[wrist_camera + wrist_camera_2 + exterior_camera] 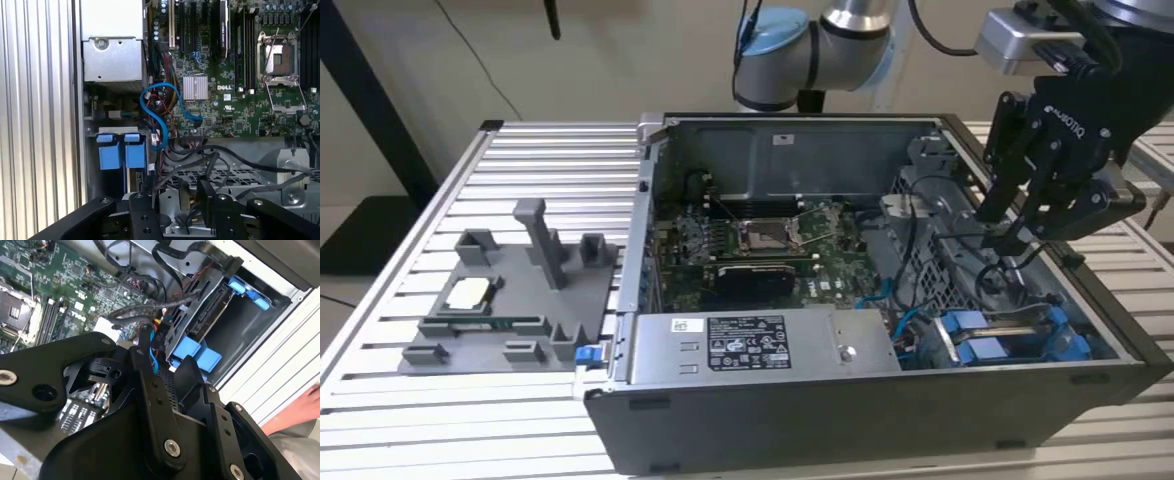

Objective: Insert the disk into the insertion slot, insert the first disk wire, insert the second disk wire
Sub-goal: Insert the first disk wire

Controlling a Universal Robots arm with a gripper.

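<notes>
The disk (994,338), in its bright blue carrier (120,150), sits inside the insertion slot (1051,322), the drive bay at the case's front corner on the exterior view's right. In the second wrist view, the disk's grey edge (212,310) shows between blue tabs. My black gripper (1014,243) hangs over the case behind the bay, open with a narrow gap (175,192) through which the cage shows. A black labelled wire connector (159,335) with red and orange leads lies just past the fingertips. Loose black wires (210,155) cross the cage.
A blue data cable (155,115) loops over the motherboard (761,240). The grey power-supply box (747,345) lies along the case front. A grey fixture (507,300) holding small parts stands on the slatted table at the exterior view's left. A person's hand (300,410) rests outside the case.
</notes>
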